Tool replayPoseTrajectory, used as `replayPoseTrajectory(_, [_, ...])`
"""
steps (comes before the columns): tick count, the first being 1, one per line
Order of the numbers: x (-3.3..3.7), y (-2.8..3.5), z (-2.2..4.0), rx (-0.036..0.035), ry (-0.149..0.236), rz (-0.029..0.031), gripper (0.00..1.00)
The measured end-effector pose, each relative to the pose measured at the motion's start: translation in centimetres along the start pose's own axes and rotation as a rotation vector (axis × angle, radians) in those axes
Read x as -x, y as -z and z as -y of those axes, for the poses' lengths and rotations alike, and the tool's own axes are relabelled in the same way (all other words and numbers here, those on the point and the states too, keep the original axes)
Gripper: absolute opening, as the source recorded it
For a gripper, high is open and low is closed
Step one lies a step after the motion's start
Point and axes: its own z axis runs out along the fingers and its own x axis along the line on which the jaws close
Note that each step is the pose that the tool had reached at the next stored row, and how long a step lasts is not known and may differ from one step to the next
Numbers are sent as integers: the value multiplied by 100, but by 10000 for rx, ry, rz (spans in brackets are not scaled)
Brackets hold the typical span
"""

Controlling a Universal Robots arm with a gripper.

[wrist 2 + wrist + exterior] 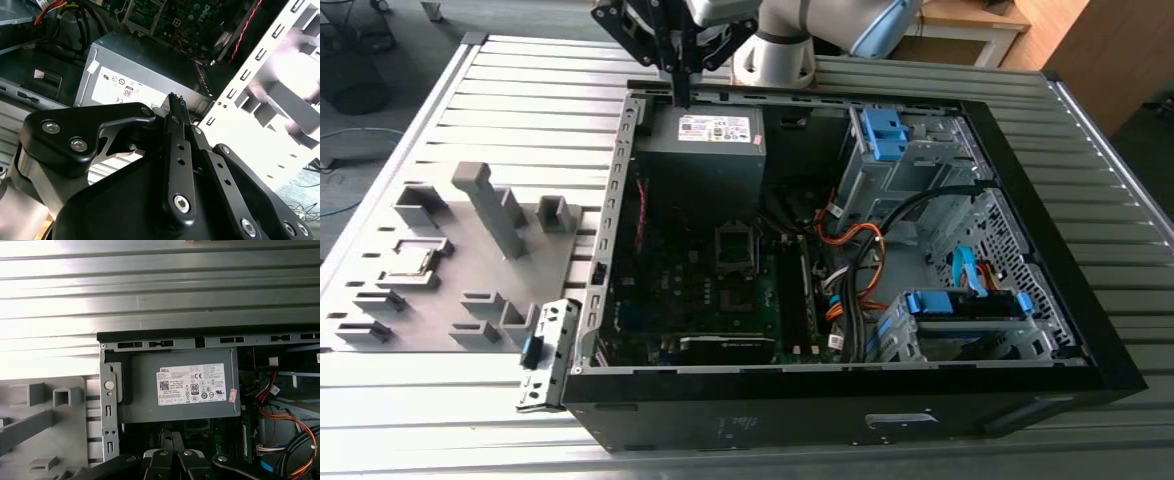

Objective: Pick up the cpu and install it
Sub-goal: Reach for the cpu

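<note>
In the exterior view, the gripper hangs at upper centre, its fingers pinched together on nothing, over the power supply inside the open computer case. The cpu lies in the grey fixture at the exterior view's left, well apart. In both wrist views the closed fingertips show near the power supply's label.

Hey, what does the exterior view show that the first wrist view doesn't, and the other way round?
Exterior view: the whole open computer case, its blue drive bays, the motherboard socket, and what looks like the cpu at the exterior view's left. First wrist view: a straight-down close look at the white label. Both: the power supply, the grey fixture, and the gripper above the supply, jaws shut.
</note>
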Motion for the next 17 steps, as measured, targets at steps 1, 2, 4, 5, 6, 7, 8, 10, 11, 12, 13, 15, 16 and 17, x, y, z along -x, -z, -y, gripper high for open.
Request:
replayPoseTrajectory(1, [-9, 0, 1, -1, 1, 0, 11])
replayPoseTrajectory(2, [-18, 1, 1, -1, 0, 0, 11])
replayPoseTrajectory(4, [-36, 1, 3, 0, 0, 0, 11])
replayPoseTrajectory(5, [-45, 1, 3, 0, 0, 0, 11])
replayPoseTrajectory(6, [-54, 1, 4, 0, 0, 0, 11])
replayPoseTrajectory(7, [-64, 2, 5, 0, 1, 0, 11])
replayPoseTrajectory(8, [-73, 2, 6, 0, 0, 0, 11])
replayPoseTrajectory(10, [-92, 2, 7, 0, 1, 0, 11])
replayPoseTrajectory(11, [-103, 2, 8, 1, 1, 1, 11])
replayPoseTrajectory(12, [-113, 3, 9, 0, 1, 0, 11])
replayPoseTrajectory(13, [-123, 3, 9, 0, 1, 0, 11])
replayPoseTrajectory(15, [-143, 4, 11, 0, 1, 0, 11])
replayPoseTrajectory(16, [-153, 4, 12, 0, 0, 0, 11])
replayPoseTrajectory(17, [-164, 4, 12, 0, 0, 0, 11])
